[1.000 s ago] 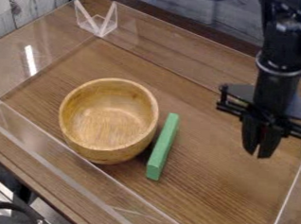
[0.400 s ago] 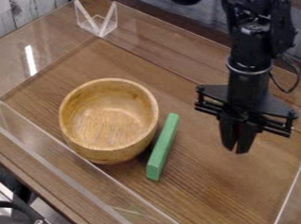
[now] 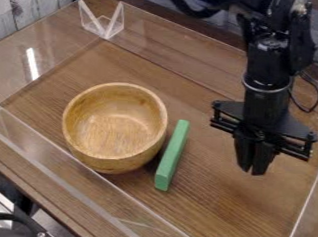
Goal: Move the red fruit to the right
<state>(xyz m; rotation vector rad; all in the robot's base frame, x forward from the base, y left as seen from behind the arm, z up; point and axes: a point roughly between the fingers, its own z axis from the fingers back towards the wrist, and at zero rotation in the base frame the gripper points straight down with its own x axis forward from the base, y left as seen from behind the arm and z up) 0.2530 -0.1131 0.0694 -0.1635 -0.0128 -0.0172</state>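
The black arm reaches in from the far right, its wrist upright and the gripper [image 3: 253,167] pointing down at the right side, fingertips shut together.

A brown wooden table [image 3: 224,209] carries a round wooden bowl [image 3: 114,127] on its left side, hollow side up. Just right of the bowl lies a long green block [image 3: 173,155], its near end angled slightly left. A clear wire-like stand [image 3: 101,20] is at the table's far left. Pale lines run along the left and right parts of the tabletop.
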